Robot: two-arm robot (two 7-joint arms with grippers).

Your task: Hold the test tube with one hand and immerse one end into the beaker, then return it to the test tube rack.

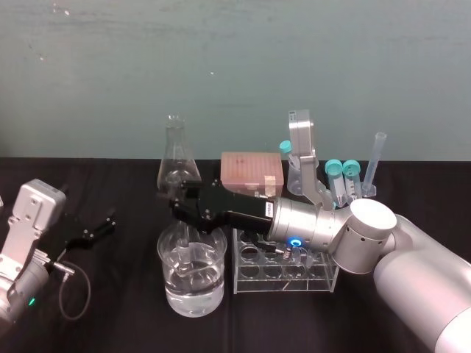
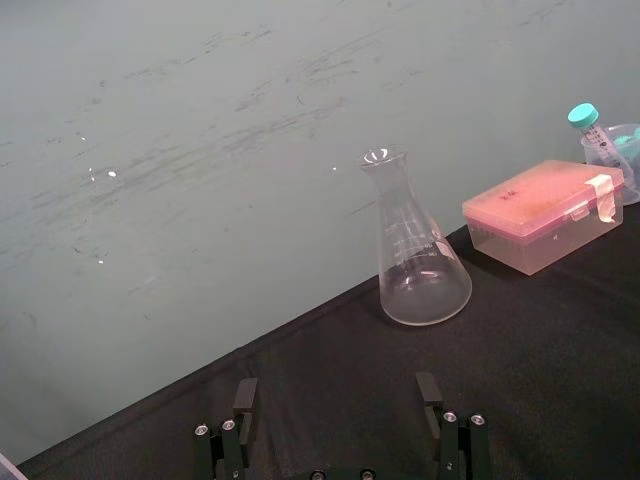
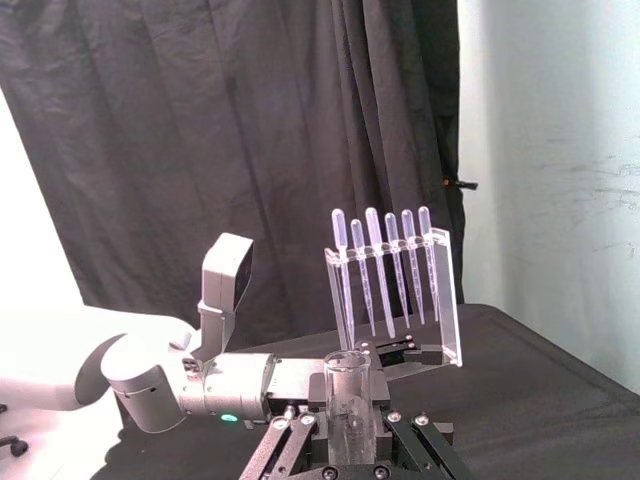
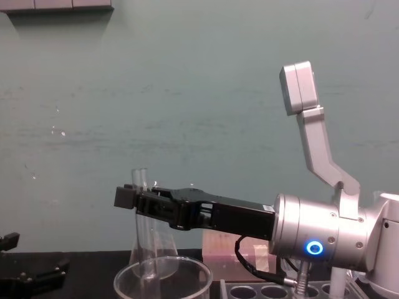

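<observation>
My right gripper (image 1: 180, 198) is clenched on the test tube (image 3: 347, 400), upright above the beaker (image 1: 165, 250), just left of the test tube rack (image 1: 287, 284). I can't tell if its tip is dipped. My left gripper (image 1: 92, 228) is parked at the left, fingers spread.

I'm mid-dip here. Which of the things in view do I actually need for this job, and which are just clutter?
In the job: test tube, held by the right gripper above the beaker; test tube rack.

Lying about: conical flask; pink box; teal-capped tubes; graduated cylinder; pipette stand; left gripper, parked open at the left.
</observation>
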